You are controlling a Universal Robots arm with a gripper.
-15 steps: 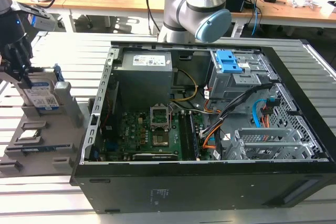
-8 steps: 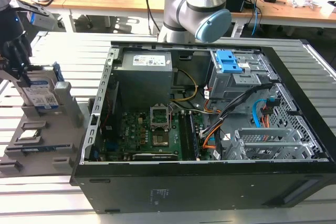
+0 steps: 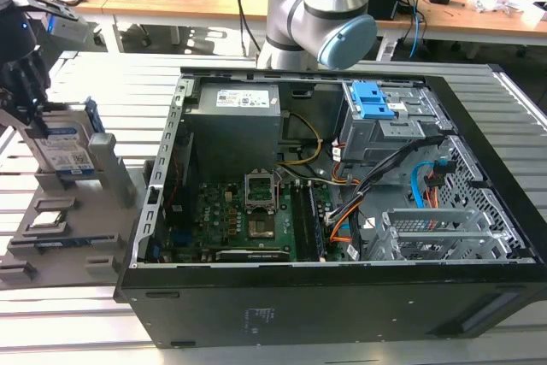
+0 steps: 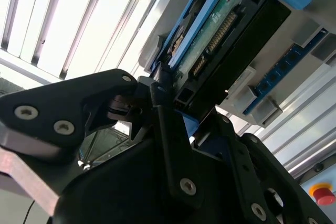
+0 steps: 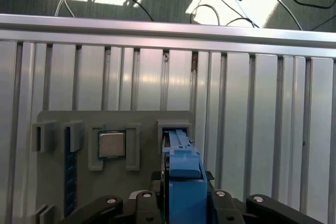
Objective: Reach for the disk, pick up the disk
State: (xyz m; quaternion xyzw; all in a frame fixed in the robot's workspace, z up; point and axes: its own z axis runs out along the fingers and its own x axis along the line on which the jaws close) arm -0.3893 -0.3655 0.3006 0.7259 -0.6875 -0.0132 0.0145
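The disk (image 3: 64, 150) stands on edge in a slot of the grey holder (image 3: 107, 168) at the exterior view's left, its white label with a blue band facing the camera. My gripper (image 3: 32, 113) comes down onto it from above. In the first wrist view the disk's blue bracket (image 5: 184, 174) runs straight between my black fingers (image 5: 218, 196), which press against both its sides, and its far end sits in the holder's slot (image 5: 176, 128). The second wrist view shows the disk's connector edge (image 4: 210, 40) right at my gripper (image 4: 168, 103).
A small square silver chip (image 5: 112, 144) lies in a pocket of the holder (image 5: 142, 119) beside the disk, and a blue strip (image 5: 70, 177) lies in another slot. The open black computer case (image 3: 342, 305) fills the exterior view's middle and right. The arm's base (image 3: 320, 6) stands behind it.
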